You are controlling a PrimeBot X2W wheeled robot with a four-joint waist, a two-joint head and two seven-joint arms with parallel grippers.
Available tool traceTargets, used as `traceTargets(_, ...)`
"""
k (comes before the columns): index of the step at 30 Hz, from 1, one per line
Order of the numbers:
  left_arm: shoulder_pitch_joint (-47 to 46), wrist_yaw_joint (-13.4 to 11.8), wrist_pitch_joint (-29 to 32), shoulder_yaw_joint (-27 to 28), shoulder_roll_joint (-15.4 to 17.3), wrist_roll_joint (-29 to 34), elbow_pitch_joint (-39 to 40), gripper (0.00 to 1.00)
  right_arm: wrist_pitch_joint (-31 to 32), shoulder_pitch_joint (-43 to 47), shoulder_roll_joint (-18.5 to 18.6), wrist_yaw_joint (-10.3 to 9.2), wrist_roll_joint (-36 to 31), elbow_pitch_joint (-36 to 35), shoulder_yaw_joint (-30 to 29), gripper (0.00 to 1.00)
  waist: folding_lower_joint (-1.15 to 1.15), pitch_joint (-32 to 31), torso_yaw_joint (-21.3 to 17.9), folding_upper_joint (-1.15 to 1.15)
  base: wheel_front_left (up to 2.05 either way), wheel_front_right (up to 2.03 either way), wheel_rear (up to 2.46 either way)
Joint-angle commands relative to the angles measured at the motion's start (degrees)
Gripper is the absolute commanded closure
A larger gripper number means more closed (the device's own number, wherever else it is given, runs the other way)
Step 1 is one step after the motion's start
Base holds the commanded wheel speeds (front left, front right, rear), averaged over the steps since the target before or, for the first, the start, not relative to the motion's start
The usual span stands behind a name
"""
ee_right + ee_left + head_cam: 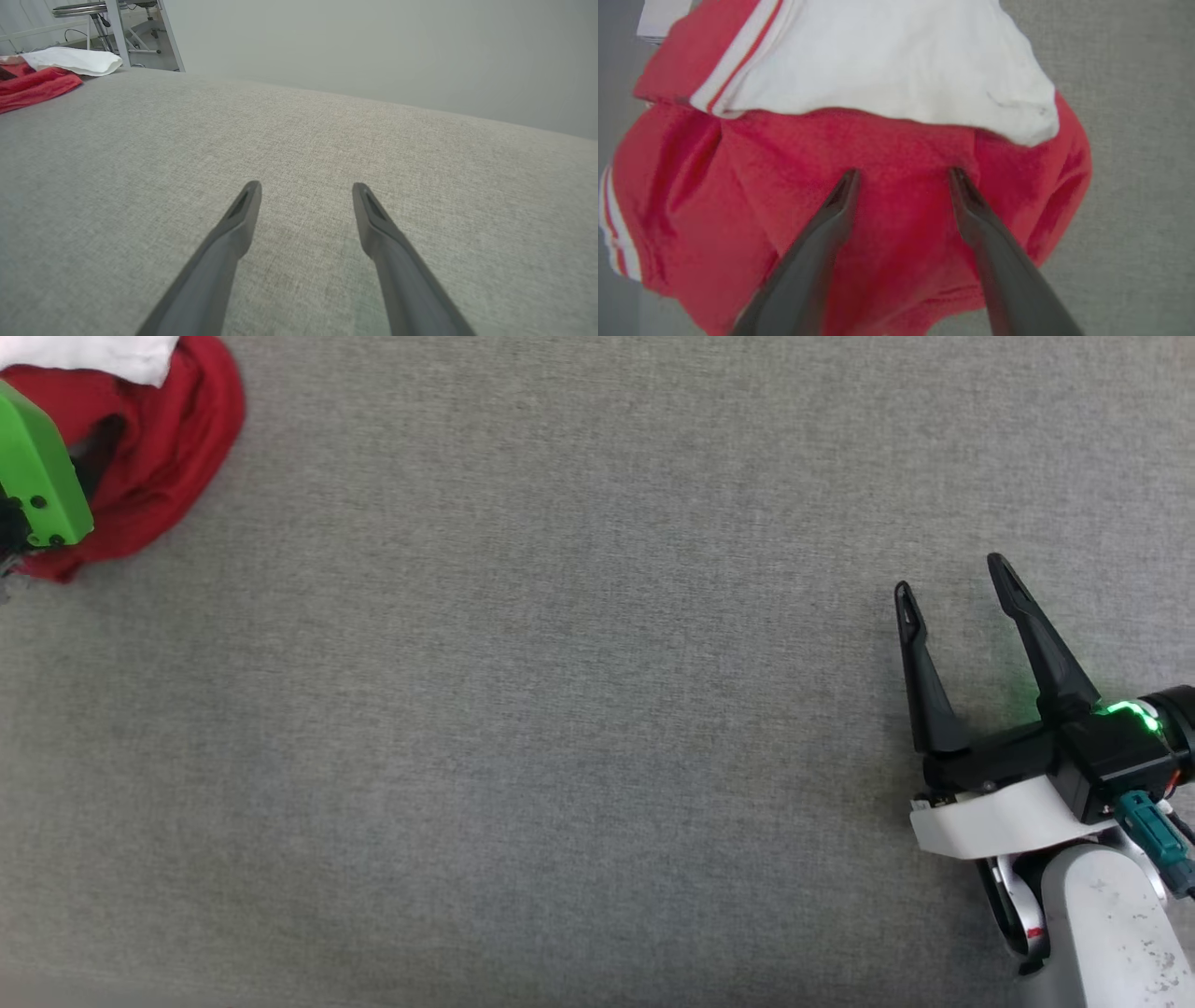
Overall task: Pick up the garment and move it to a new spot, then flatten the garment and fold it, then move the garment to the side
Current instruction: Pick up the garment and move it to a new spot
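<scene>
**Q:** Where does the garment [177, 439] lie?

**A:** It lies crumpled at the far left corner of the table [597, 709]. The red body is bunched, and a white sleeve [896, 70] is folded over the top.

**Q:** What is the pose of the left gripper [903, 173]?

**A:** It points down into the heap. Both fingers are spread apart, with a band of red cloth between them. The tips sit over the red cloth, just short of the sleeve's edge. Whether the tips touch the cloth cannot be told, and nothing is clamped. In the head view its green cover [37, 476] overlaps the heap at the left edge.

**Q:** What is the pose of the right gripper [951, 574]?

**A:** It sits low near the table's right edge, well apart from the garment. The pale forearm [1111, 924] rises from the near right corner. The fingers point toward the far edge, spread wide and holding nothing, over bare table.
</scene>
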State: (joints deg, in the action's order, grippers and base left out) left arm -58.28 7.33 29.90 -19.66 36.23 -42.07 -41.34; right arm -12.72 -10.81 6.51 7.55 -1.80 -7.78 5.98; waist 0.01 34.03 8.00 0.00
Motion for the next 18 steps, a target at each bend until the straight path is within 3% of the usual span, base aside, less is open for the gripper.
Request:
traceTargets(1, -1.6, 0.1, 0.9, -0.1, 0.5, -0.7, -0.9, 0.0, -0.5, -1.1, -0.2, -0.06, -0.3, 0.0, 0.4, 0.0, -0.01, 3.4, -3.4, 0.0, 0.0, 0.0, 0.0)
traceTargets(8, -1.1, 0.1, 7.4, -1.2, -0.8, -3.9, -6.4, 0.0, -1.2, -1.8, -0.8, -0.06, -0.6, 1.3, 1.3, 0.0, -0.01, 4.0, -4.6, 0.0, 0.0, 0.0, 0.0)
traceTargets(11, 0.2, 0.1, 8.6, -1.9, -0.7, -5.0, -6.3, 1.0, -1.4, -1.8, -0.8, -0.06, -0.6, 1.8, 0.8, 0.0, -0.01, 3.2, -4.4, 0.0, 0.0, 0.0, 0.0)
traceTargets(18, 1.6, -0.7, -0.1, -1.0, -0.3, -4.2, -5.8, 1.0, -1.6, -1.6, -1.0, -0.06, -1.2, 3.0, 0.4, 0.0, -0.01, -0.5, -3.2, 0.0, 0.0, 0.0, 0.0)
